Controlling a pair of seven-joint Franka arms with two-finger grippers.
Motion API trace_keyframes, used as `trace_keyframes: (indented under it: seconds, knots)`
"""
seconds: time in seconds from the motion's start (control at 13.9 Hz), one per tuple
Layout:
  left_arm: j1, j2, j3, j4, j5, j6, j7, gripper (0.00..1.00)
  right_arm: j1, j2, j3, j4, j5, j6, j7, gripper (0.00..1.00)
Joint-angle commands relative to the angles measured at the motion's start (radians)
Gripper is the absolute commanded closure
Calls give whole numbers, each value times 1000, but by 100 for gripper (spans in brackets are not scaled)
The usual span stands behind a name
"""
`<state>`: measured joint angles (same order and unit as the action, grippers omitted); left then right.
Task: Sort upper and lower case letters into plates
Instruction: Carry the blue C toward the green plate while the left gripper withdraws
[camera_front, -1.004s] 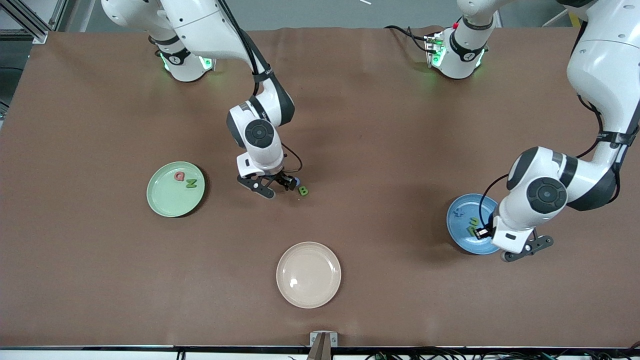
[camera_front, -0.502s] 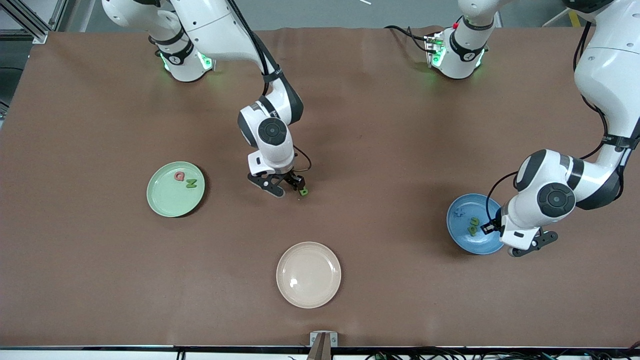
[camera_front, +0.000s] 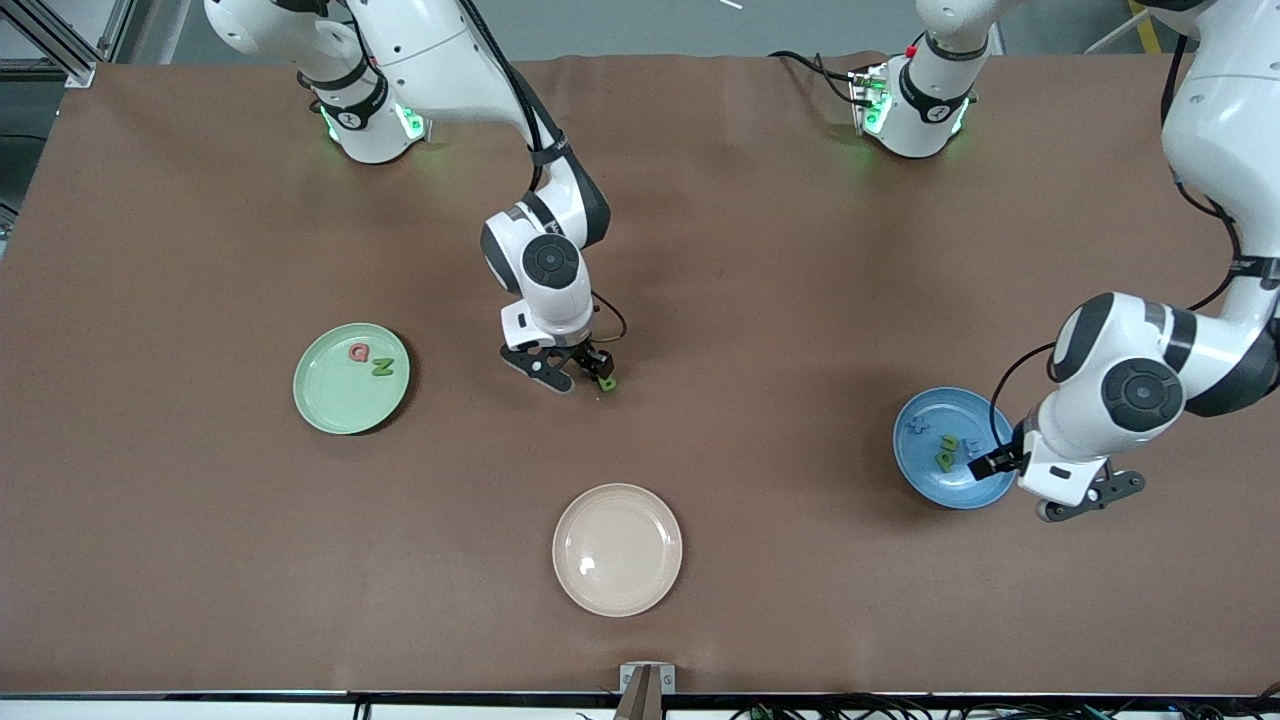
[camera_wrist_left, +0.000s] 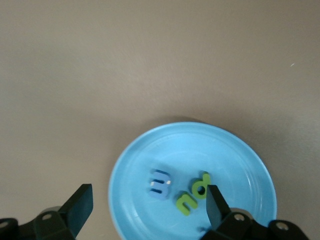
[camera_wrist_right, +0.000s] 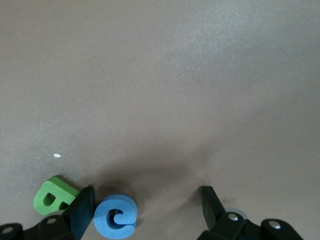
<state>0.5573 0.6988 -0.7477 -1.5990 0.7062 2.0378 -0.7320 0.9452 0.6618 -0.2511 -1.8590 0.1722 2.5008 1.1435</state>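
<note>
Now blue G (camera_wrist_right: 115, 218) lies between open right jaws.

The mint green plate (camera_front: 350, 379), toward the right arm's end of the bench from the right claw (camera_front: 567, 372), holds the pink Q (camera_front: 358, 351) and green N (camera_front: 382, 367). Blue G (camera_wrist_right: 115, 217) lies flat between that claw's spread fingers, green B (camera_wrist_right: 54, 198) just beside. The blue plate (camera_wrist_left: 243, 162) under the left claw (camera_wrist_left: 148, 206) carries blue m (camera_wrist_left: 160, 183), green u (camera_wrist_left: 184, 202), green p (camera_wrist_left: 201, 183) and blue x (camera_front: 917, 424).
</note>
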Motion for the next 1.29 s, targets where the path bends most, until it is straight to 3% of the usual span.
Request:
trace_keyframes:
  seconds: [0.0, 0.14, 0.57, 0.72, 0.86, 0.93, 1.0, 1.22]
  knots:
    - [10, -44, -38, 82, -10, -109, 127, 0, 26, 7, -11, 9, -13, 4, 38, 11]
    - [12, -88, -45, 125, -75, -142, 195, 0, 29, 7, -11, 12, -11, 4, 38, 20]
    - [13, -297, -48, 134, -232, -304, 247, 0, 35, 6, -10, 17, -7, 3, 39, 38]
    - [36, -353, -48, 143, -312, -326, 301, 0, 34, 6, -10, 17, -7, 1, 39, 52]
    - [26, -418, -35, 140, -387, -340, 333, 0, 30, 2, -10, 17, -7, -3, 38, 75]
    - [-3, -456, 5, 134, -413, -358, 358, 0, 27, 1, -10, 17, -7, -10, 38, 88]
    - [-79, -487, 89, 133, -444, -379, 379, 0, 23, -1, -10, 17, -7, -13, 32, 97]
    - [-262, -582, 337, 120, -591, -450, 485, 0, 0, -14, -16, 15, -8, -29, -7, 100]
